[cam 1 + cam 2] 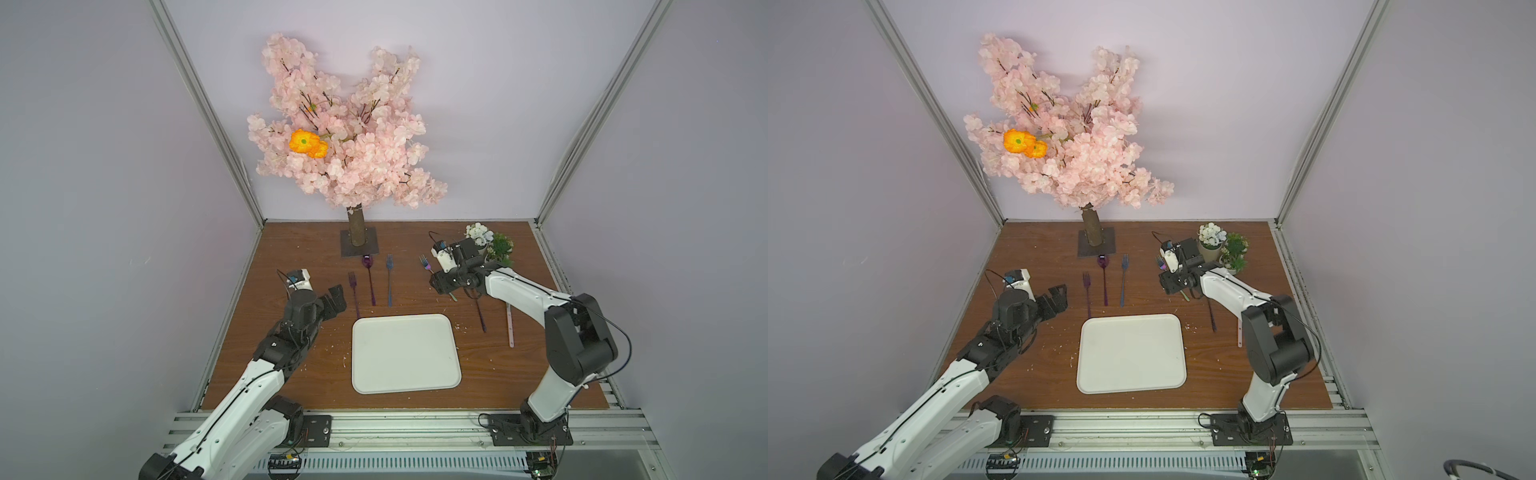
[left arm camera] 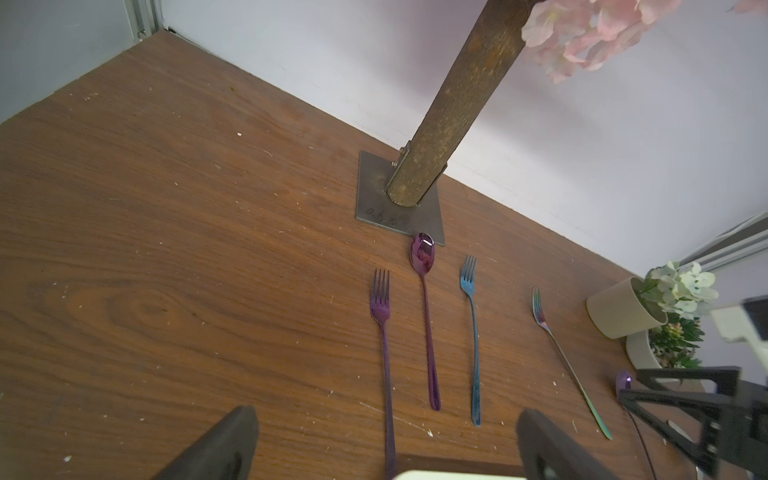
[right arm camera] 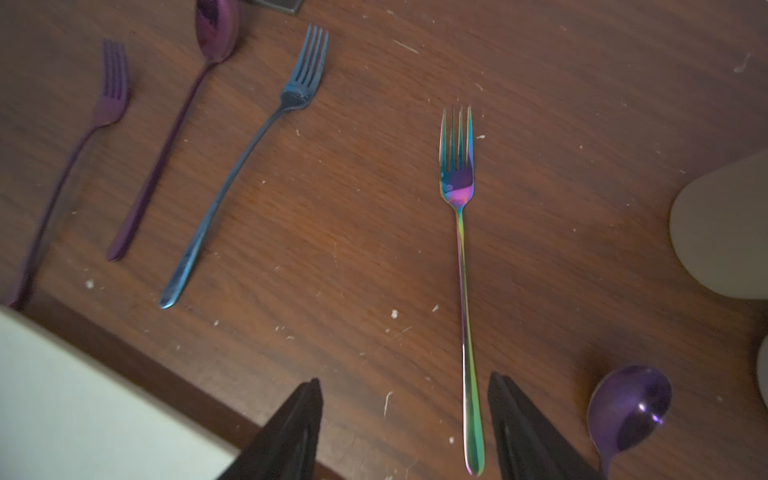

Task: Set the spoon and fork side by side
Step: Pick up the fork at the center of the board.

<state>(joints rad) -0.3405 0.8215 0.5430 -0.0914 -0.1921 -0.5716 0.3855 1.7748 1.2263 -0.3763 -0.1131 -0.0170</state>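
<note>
A rainbow fork (image 3: 461,249) lies on the wooden table with its handle end between the fingers of my right gripper (image 3: 405,415), close to one finger (image 3: 519,428); the jaws stand apart. Beside it lies a purple spoon (image 3: 629,407), its handle (image 1: 481,316) running towards the front. In both top views the right gripper (image 1: 442,286) hangs low over this fork (image 1: 424,262). Further left lie a purple fork (image 1: 353,291), a second purple spoon (image 1: 369,282) and a blue fork (image 1: 389,278) in a row. My left gripper (image 1: 336,301) hovers open left of them, holding nothing.
A white tray (image 1: 405,353) lies in front of the cutlery. The blossom tree's base plate (image 1: 359,243) stands at the back, touching the second spoon's bowl. Two potted plants (image 1: 494,245) stand behind the right arm. A pale strip (image 1: 509,326) lies at the right.
</note>
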